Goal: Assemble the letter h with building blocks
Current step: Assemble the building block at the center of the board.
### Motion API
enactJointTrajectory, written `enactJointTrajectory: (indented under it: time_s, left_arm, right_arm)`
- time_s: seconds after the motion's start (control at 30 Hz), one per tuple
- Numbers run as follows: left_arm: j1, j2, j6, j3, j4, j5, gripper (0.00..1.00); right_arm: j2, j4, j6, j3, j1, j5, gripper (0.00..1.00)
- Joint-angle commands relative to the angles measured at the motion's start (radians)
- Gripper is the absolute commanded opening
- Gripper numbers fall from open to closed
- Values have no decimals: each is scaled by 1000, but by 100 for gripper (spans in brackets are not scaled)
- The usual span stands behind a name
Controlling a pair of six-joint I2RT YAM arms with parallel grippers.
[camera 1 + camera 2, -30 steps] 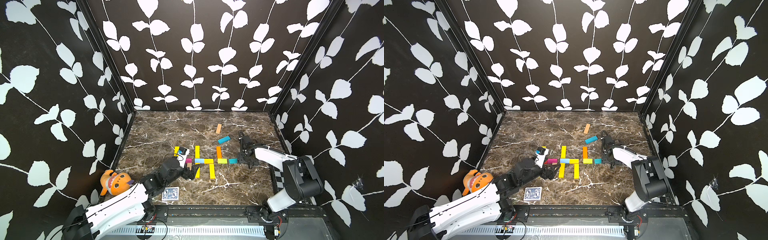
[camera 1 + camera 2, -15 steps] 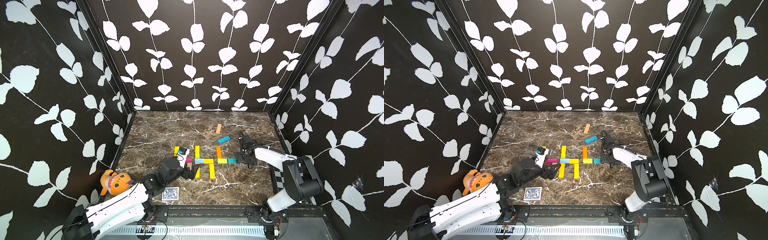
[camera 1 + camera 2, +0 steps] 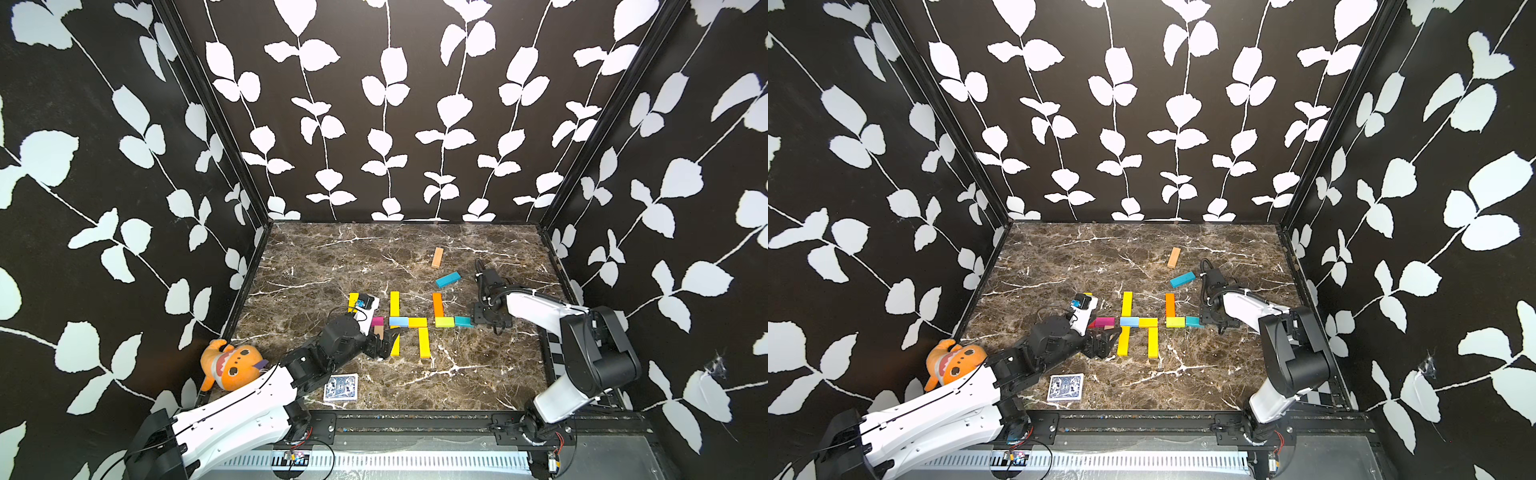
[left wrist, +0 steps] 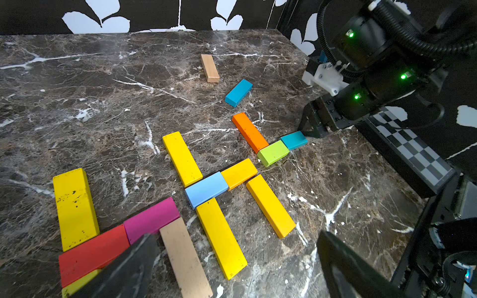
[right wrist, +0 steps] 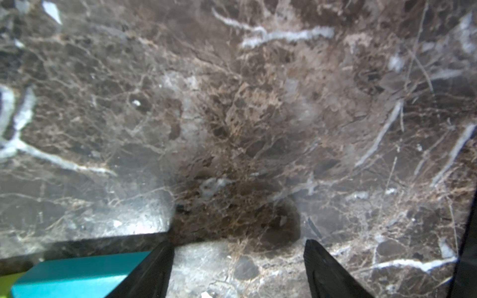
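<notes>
Left wrist view: seeing left gripper [image 4: 236, 241] splayed wide, empty, over tan bar [image 4: 184, 258] beside yellow letter h [image 4: 206, 189]. Farther: right gripper [image 5: 237, 247] parted, gripping nothing, teal block [image 4: 294, 140] just outside its jaws, long axis in line with green bar [image 4: 273, 152]. Beyond, loose blue bar [image 4: 238, 92], nearer right arm [image 3: 540, 307].

Light: bright, even; marble tabletop [image 5: 258, 103] is glaring pale just beside the teal block [image 5: 77, 271], shadow is falling next to it; right wrist view is mostly clear.
</notes>
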Motion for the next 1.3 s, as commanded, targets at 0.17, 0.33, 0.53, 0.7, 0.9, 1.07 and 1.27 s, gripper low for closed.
enactJointTrajectory:
  time_s: [0.17, 0.33, 0.53, 0.7, 0.9, 1.07, 1.27]
  left_arm:
    - [3, 2, -3, 9, 19, 2, 99]
    - [3, 4, -3, 9, 17, 1, 99]
    - [3, 2, -3, 10, 17, 1, 99]
    - [3, -2, -6, 9, 19, -2, 99]
    - [3, -4, -9, 5, 25, 3, 99]
    - [3, -33, -14, -3, 13, 15, 99]
    - [3, -120, -9, -21, -28, 16, 99]
  right_arm:
    - [33, -1, -11, 32, 4, -20, 81]
    - [35, -6, -7, 37, 4, -14, 82]
    - [-10, -11, 9, 54, 3, -14, 84]
    - [-88, 8, 18, 120, 15, -74, 85]
    - [72, 20, 142, 288, 103, -39, 85]
    - [245, 33, 367, 437, 140, 22, 85]
    - [376, -3, 552, 584, 144, 102, 84]
